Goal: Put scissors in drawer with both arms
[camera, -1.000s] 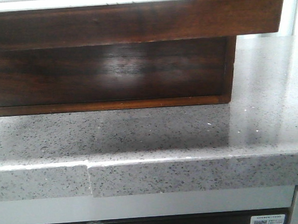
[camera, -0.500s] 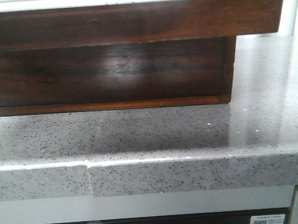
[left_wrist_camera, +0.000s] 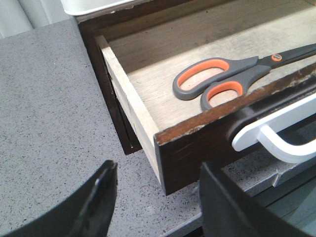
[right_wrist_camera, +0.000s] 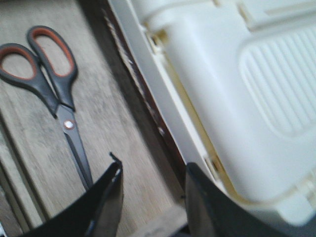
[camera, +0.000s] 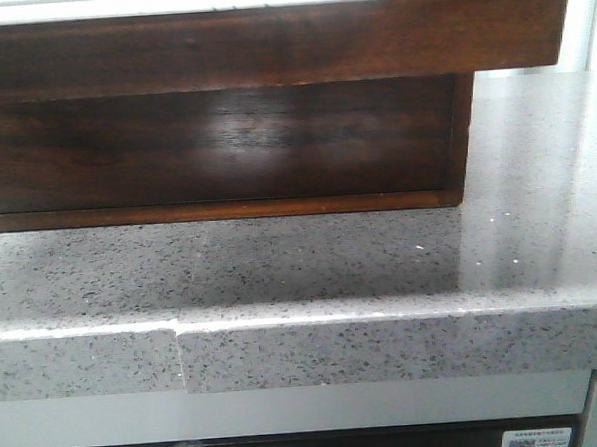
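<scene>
Inside the pulled-out drawer (left_wrist_camera: 148,118) the scissors (left_wrist_camera: 222,79) lie flat on the pale wooden floor, blades closed, orange-lined grey handles toward the left side wall, alongside the dark front panel. That panel carries a white handle (left_wrist_camera: 276,133) on its outer face. Above the speckled grey worktop (left_wrist_camera: 44,113) the left claw (left_wrist_camera: 158,197) hangs with its fingers spread and nothing between them. Over the drawer floor, near the blade tips, the right claw (right_wrist_camera: 153,197) is likewise parted and empty, beside a cream plastic container (right_wrist_camera: 237,89).
</scene>
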`<state>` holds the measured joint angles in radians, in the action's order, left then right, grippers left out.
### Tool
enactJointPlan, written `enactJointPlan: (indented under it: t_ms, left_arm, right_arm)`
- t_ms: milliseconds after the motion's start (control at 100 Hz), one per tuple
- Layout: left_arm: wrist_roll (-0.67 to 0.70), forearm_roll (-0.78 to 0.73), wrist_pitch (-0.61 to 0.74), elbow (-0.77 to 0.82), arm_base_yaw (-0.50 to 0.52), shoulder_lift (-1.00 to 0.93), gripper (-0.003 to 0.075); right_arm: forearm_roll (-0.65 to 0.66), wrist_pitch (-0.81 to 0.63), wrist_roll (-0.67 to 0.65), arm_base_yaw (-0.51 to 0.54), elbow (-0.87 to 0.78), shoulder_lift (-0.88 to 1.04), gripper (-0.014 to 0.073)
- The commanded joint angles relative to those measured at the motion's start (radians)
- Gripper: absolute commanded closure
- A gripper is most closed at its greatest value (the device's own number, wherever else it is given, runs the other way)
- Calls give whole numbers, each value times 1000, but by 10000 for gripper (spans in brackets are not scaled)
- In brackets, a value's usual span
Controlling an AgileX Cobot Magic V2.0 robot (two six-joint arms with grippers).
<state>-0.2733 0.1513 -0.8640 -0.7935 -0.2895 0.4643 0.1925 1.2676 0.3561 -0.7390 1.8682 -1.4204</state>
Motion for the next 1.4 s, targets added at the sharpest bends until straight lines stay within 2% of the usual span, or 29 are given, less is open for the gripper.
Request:
enactJointPlan:
  t_ms: [0,240,390,480,720,870,960,1050,1220,1300,1390]
  left_arm:
    - [2,13,74,-33,-7,10,365]
    - [2,13,74,-33,-7,10,365]
    - [2,13,74,-33,-7,10,365]
    - [2,13,74,-33,-7,10,365]
    - [2,13,74,-33,-7,10,365]
    - [2,13,74,-33,-7,10,365]
    - [2,13,74,-33,-7,10,373]
    - [2,13,74,-33,-7,10,429]
    - [2,13,74,-33,-7,10,604]
    - [2,13,74,-33,-7,10,674]
    - [2,13,74,-33,-7,10,741]
  right_arm:
    - [-9,38,-42,81,-48,93,319]
    - [-223,-94,-50,397,-354,290,319]
    - [-274,-242,-52,541,-579,417,319]
    - [-280,-336,-108,603,-701,488,319]
    - [-317,-470,-175,637,-970,635,319]
    - [-331,-477,-175,637,-1034,685,324]
    - [-331,-473,-175,637,-1044,688,372]
    - [-331,-472,-175,637,-1045,688,458]
    - [-331,-474,-175,637,-1045,688,615]
    - [-331,-478,-175,637,-1045,688,659]
    - [-331,-488,-175,637,-1045,688,662]
